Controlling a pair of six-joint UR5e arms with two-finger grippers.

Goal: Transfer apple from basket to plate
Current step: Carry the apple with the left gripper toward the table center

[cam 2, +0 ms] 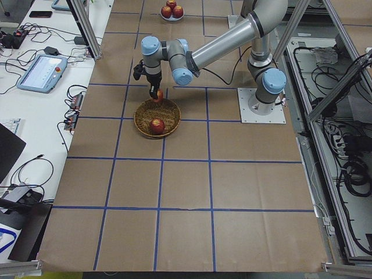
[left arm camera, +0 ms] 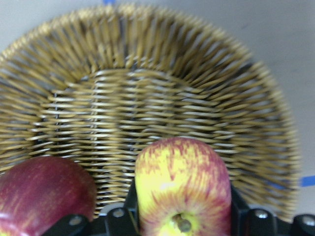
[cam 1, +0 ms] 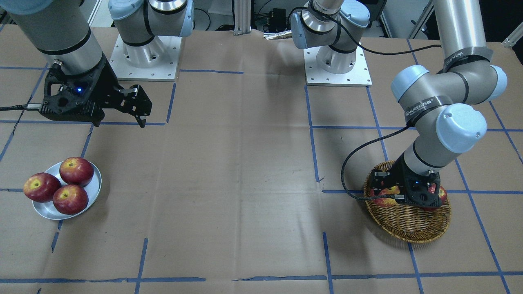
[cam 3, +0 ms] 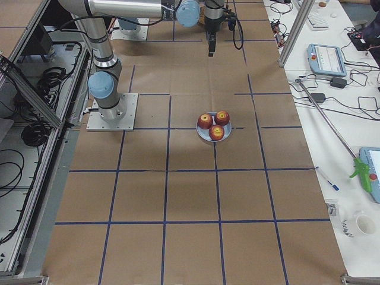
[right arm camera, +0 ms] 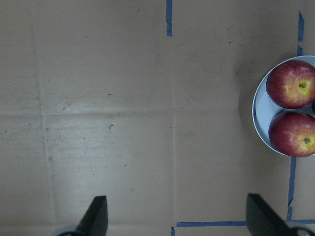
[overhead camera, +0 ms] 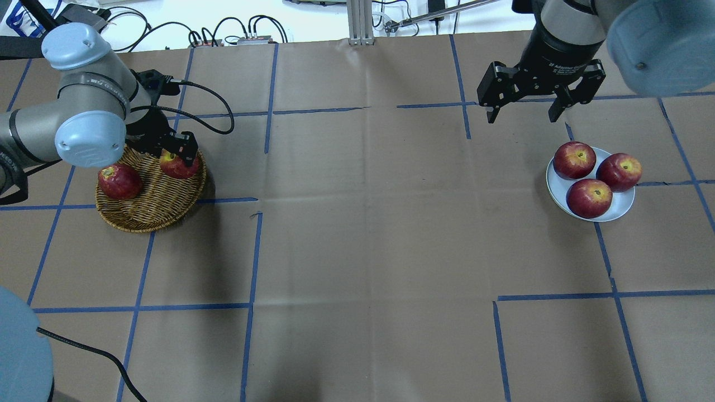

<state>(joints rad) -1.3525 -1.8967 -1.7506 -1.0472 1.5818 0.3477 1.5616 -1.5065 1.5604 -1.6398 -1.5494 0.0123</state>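
Observation:
The wicker basket (overhead camera: 146, 209) stands at the table's left end. My left gripper (overhead camera: 180, 158) is down at the basket's right rim, shut on the yellow-streaked apple (overhead camera: 174, 164). In the left wrist view the apple (left arm camera: 181, 182) sits between the fingers, over the basket's weave (left arm camera: 147, 98). A darker red apple (overhead camera: 119, 181) lies in the basket beside it. The pale blue plate (overhead camera: 621, 209) is far to the right and holds three red apples (overhead camera: 589, 197). My right gripper (overhead camera: 522, 114) hangs open and empty above the table behind the plate.
Brown paper with blue tape lines covers the table (overhead camera: 363, 234). The two arm bases (cam 1: 337, 61) stand at the robot's side. A black cable (cam 1: 359, 163) loops from the left wrist beside the basket. The plate's edge (right arm camera: 260, 118) shows in the right wrist view.

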